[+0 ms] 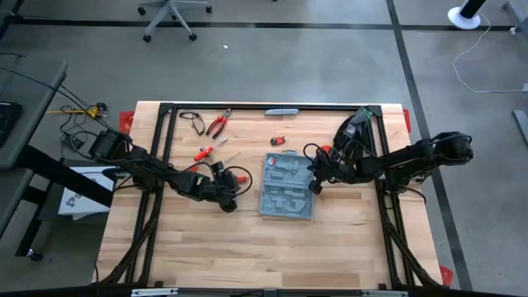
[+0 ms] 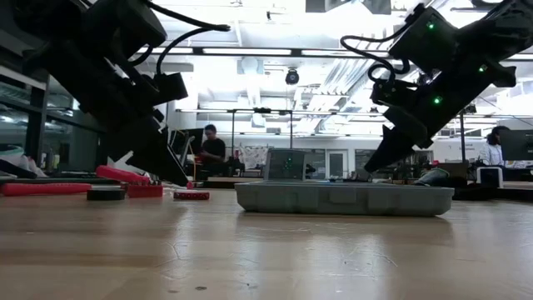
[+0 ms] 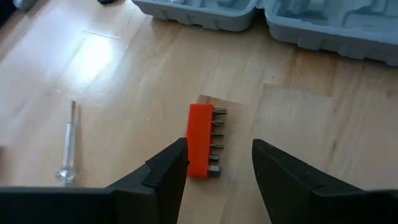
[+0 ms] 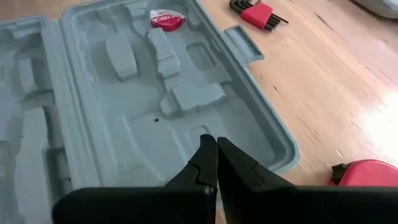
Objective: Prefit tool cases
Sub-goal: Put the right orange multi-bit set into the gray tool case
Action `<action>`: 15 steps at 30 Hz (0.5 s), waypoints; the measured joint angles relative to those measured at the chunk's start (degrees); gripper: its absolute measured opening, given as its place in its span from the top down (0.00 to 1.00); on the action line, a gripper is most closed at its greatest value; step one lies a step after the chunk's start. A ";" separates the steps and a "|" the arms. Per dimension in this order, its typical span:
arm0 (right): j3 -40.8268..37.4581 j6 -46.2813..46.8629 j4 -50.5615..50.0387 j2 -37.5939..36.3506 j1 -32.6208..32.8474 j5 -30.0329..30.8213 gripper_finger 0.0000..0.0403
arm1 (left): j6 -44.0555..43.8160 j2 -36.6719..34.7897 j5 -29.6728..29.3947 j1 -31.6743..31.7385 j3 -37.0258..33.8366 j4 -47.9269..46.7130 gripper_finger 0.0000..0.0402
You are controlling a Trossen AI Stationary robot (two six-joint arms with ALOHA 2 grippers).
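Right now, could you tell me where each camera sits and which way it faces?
High: overhead, looking down on the table, both arms, open tool case.
Low: table height, looking across at the case; both arms overhead.
Left wrist: over the red bit holder, open left hand.
Right wrist: over the case, shut right hand.
All share the case.

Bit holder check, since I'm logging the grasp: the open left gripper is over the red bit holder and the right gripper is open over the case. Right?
Not quite. The right gripper is shut, as the right wrist view shows, above the open case. The left gripper is open over the bit holder.
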 joint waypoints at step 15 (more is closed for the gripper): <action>0.02 1.70 -0.35 0.00 -0.18 -0.52 1.00 | 1.01 0.00 -0.12 0.12 0.00 0.09 0.58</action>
